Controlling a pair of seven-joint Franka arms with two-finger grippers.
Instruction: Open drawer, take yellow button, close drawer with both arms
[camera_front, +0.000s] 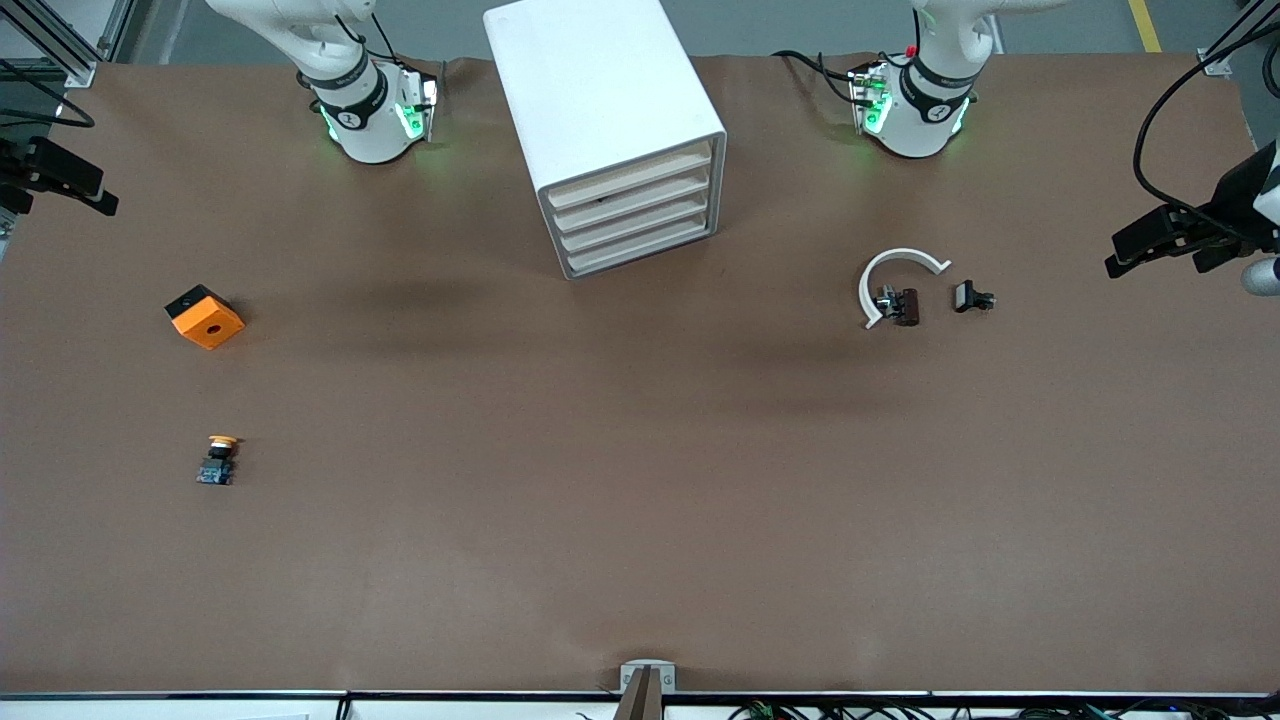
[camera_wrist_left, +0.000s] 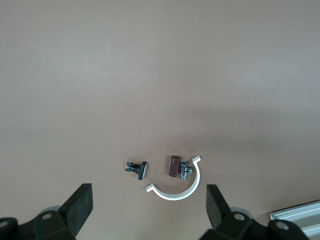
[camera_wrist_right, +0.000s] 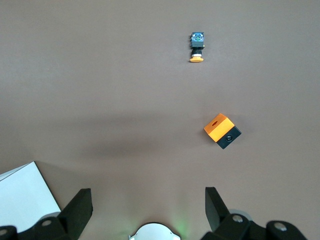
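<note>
Button (camera_front: 218, 460), a tiny orange-capped push switch with black body and bluish base, lies on the brown table (camera_front: 620, 480), nearer the front camera than the white four-drawer cabinet (camera_front: 610, 130) and toward the right arm's end. An orange square block with a hole (camera_front: 204, 316) sits near the button. Toward the left arm's end of the cabinet lie a white curved clip (camera_front: 893, 277), a small brown part (camera_front: 906, 306) and a black metal fastener (camera_front: 971, 297). The left gripper (camera_wrist_left: 149, 207) and right gripper (camera_wrist_right: 148, 207) hang high with fingers spread, holding nothing. All cabinet drawers are shut.
</note>
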